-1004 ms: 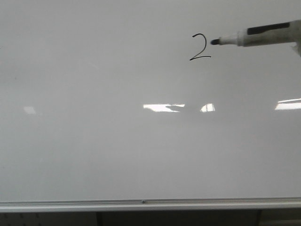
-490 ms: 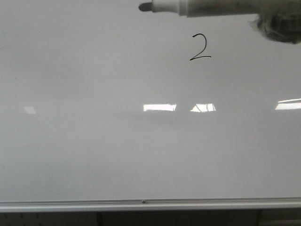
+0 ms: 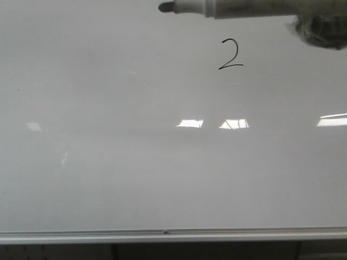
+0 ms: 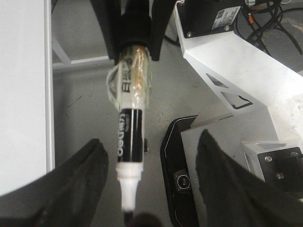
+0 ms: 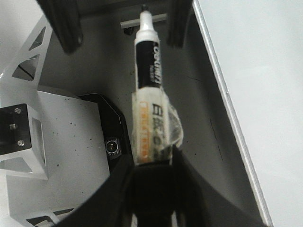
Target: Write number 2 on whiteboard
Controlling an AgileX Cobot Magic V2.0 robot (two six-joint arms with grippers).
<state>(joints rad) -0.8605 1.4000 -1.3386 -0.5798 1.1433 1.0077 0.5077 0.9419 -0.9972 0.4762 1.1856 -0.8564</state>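
Front view: the number 2 (image 3: 231, 54) stood complete in the upper right of the whiteboard (image 3: 108, 162), curved top and slanting base both drawn. The marker (image 3: 238, 7) lay level along the top edge of the frame, its tip up and to the left of the digit, with a clear gap between them. Right wrist view: the right claw (image 5: 151, 158) was pinched on the taped barrel. Left wrist view: the left claw (image 4: 150, 144) was spread and empty, the marker's tip lying between its fingers. The writing step appeared finished. The next move probably called for drawing the marker away without brushing the wet ink.
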